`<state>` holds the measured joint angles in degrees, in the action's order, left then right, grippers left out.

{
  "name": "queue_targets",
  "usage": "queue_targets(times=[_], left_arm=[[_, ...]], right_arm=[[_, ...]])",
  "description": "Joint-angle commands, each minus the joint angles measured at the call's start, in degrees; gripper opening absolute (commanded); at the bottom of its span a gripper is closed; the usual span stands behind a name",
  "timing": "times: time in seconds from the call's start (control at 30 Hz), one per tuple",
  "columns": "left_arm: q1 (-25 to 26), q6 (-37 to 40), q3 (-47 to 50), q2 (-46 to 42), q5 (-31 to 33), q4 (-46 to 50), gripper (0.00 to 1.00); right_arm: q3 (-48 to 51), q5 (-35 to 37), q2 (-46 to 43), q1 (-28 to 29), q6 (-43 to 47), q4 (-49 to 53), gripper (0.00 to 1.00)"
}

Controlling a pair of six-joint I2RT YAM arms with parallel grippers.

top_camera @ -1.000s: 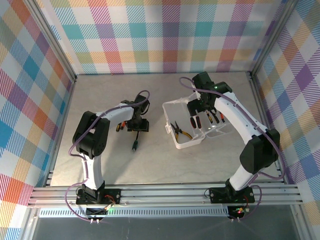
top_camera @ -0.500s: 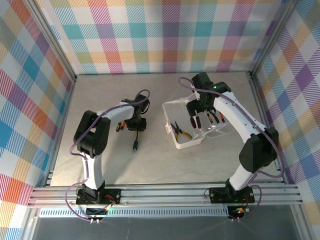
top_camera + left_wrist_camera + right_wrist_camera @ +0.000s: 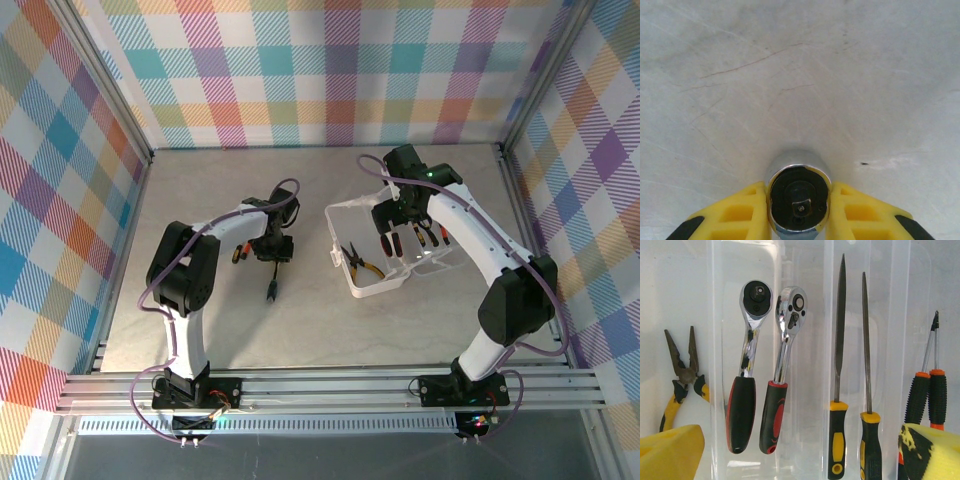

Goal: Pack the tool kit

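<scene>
Over the last second the left gripper has closed on the ratchet's head. From above, its black body looks narrower than it did. It has also shifted a touch away from the handle end of the chrome ratchet, whose head sits between its yellow fingers. The right gripper has eased very slightly to its own left over the open tool case, and the forearm behind it has followed. Both small shifts came in the first half of that second.
</scene>
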<state>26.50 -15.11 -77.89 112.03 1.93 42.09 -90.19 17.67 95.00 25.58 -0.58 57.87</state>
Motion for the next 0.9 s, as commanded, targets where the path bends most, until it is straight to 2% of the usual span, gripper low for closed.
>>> queue_targets(times=[0.0, 0.27, 0.53, 0.67, 0.87], left_arm=[[0.2, 1.0, -0.8, -6.3, -5.7, -0.3, 0.0], [-0.8, -1.0, -6.5, -12.6, -19.3, -3.4, 0.0], [-1.0, -9.8, -8.8, -14.0, -32.9, -17.7, 0.0], [-1.0, -14.1, -8.6, -14.2, -36.6, -24.0, 0.0], [-1.1, -17.8, -8.4, -14.7, -39.4, -30.1, 0.0]], right_arm=[[0.6, -3.0, -2.7, 0.4, -0.5, -1.1, 0.99], [2.0, -14.8, -7.2, 0.4, -1.6, -5.3, 0.99], [6.3, -30.1, -10.1, 2.9, -7.3, -15.8, 0.99], [8.5, -32.7, -9.7, 5.2, -10.2, -22.2, 0.97], [9.6, -32.5, -6.6, 7.9, -12.9, -27.4, 0.89]])
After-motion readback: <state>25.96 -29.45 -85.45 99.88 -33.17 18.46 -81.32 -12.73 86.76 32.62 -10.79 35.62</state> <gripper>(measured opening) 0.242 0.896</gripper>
